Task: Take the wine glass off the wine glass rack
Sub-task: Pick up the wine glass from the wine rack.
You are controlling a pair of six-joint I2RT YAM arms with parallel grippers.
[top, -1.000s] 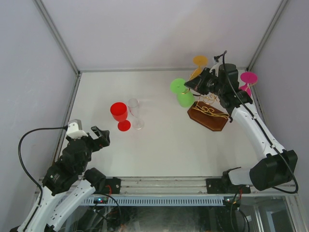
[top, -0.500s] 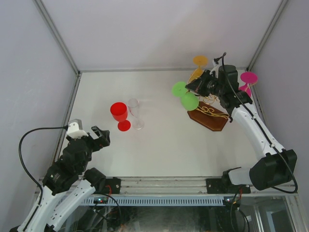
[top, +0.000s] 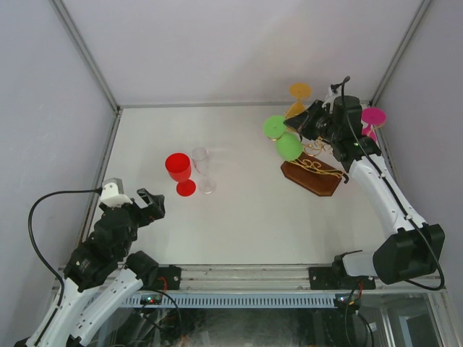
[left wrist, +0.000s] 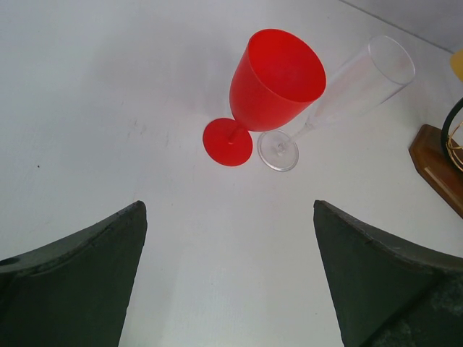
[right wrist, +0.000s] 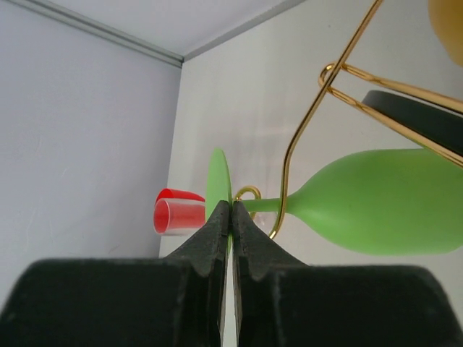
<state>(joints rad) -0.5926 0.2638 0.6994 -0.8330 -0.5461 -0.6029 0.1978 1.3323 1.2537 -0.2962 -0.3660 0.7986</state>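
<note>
My right pincer (right wrist: 230, 217) was clamped on the green glass (right wrist: 376, 202) by its foot (right wrist: 217, 177), stem at the rack's (top: 312, 176) gold curl (right wrist: 248, 192), two o'clock overhead. Pulled askew, the foot could snag the curl and slip my thin pinch.

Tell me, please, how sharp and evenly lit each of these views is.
Top external: soft, even light, everything sharp, hardly any shadow by the red glass. Left wrist: red glass crisp, the left gripper dark and soft-edged up close. Right wrist: the right gripper blurred against the lens, green glass clear, gold wire glinting.
</note>
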